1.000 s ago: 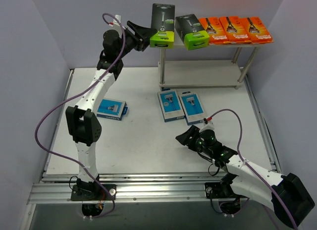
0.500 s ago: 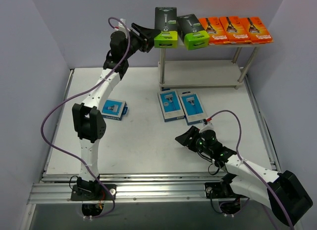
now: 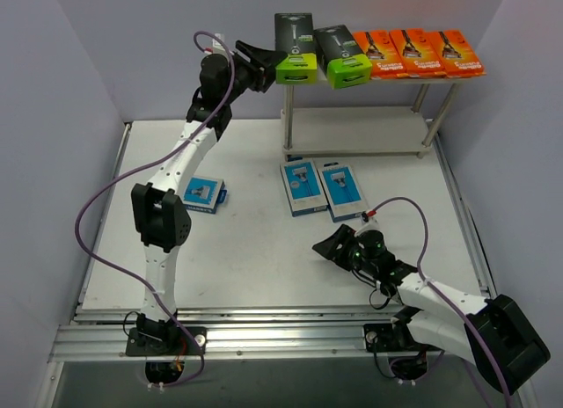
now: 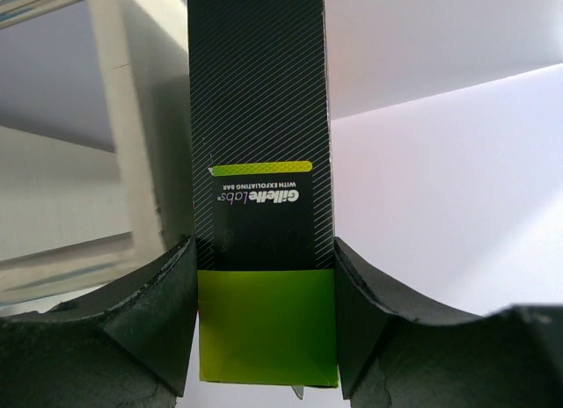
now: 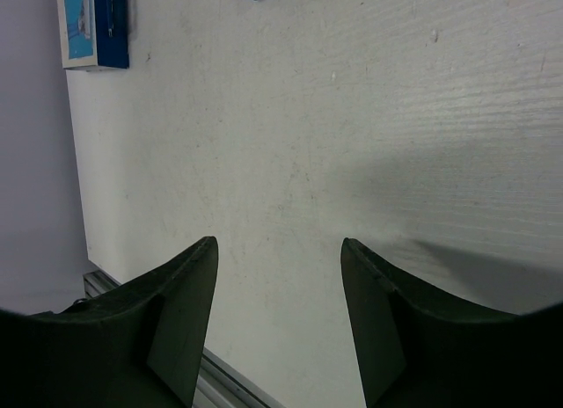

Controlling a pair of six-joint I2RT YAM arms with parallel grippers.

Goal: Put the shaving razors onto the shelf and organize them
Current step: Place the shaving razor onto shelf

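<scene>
My left gripper is shut on the lime-green end of a black razor pack, held at the left end of the shelf's top board. In the left wrist view both fingers press the sides of that pack. Next to it lies a second black pack, then three orange packs in a row. Three light blue packs lie on the table, one at the left and two side by side. My right gripper hangs open and empty over bare table.
The shelf's lower board holds nothing. Thin metal posts stand at the shelf corners. Grey walls close in the table on three sides. A metal rail runs along the near edge. The right wrist view shows a blue pack far off.
The left gripper has carried the black pack rightward, up against the second black pack on the top board. The right arm has shifted only slightly.
</scene>
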